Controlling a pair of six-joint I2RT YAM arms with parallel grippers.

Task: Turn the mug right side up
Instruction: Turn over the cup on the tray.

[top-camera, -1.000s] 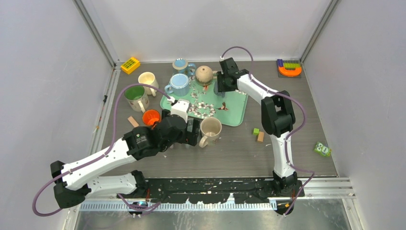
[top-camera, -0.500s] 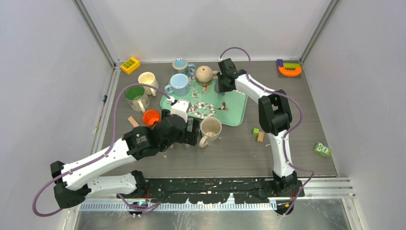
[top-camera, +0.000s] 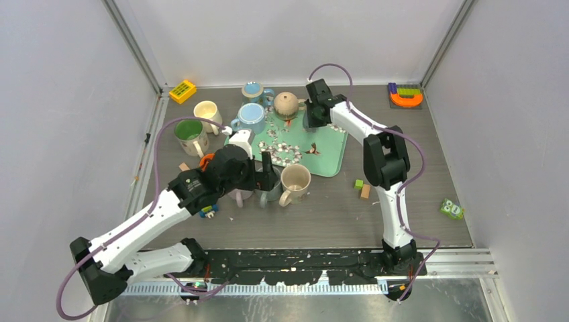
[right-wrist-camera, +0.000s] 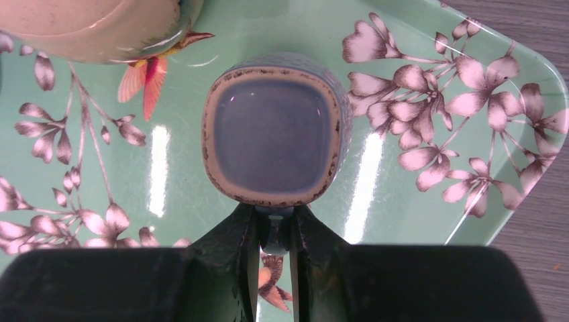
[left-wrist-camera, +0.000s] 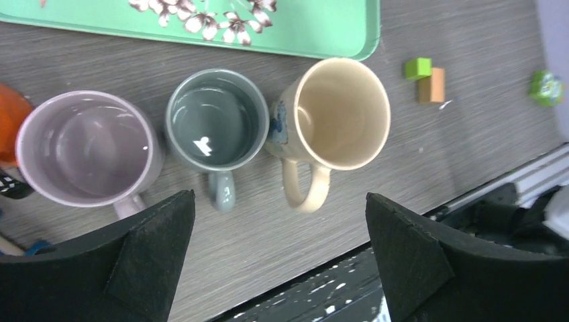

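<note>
A blue-grey mug (right-wrist-camera: 276, 127) with a squarish, brown-worn ring stands upside down on the green flowered tray (right-wrist-camera: 416, 201), its flat base toward the right wrist camera. My right gripper (right-wrist-camera: 275, 218) is shut on its handle, which shows pinched between the two fingers. From above, the right gripper (top-camera: 311, 119) covers that mug at the tray's far edge. My left gripper (left-wrist-camera: 280, 198) hangs wide open above the table, holding nothing. Below it stand a lilac mug (left-wrist-camera: 87, 147), a grey-green mug (left-wrist-camera: 216, 126) and a cream mug (left-wrist-camera: 342, 113), all mouth up.
A round beige pot (top-camera: 286, 104) sits right beside the gripped mug. Two blue mugs (top-camera: 251, 117) stand at the tray's left end, a white mug (top-camera: 207, 111) and a green mug (top-camera: 189, 132) left of the tray (top-camera: 329, 157). Small blocks (top-camera: 362, 188), a green toy (top-camera: 452, 209) and corner toys (top-camera: 405, 95) lie around.
My right jaws have closed onto the mug's handle. My left gripper has turned a little, uncovering more of the row of mugs below it.
</note>
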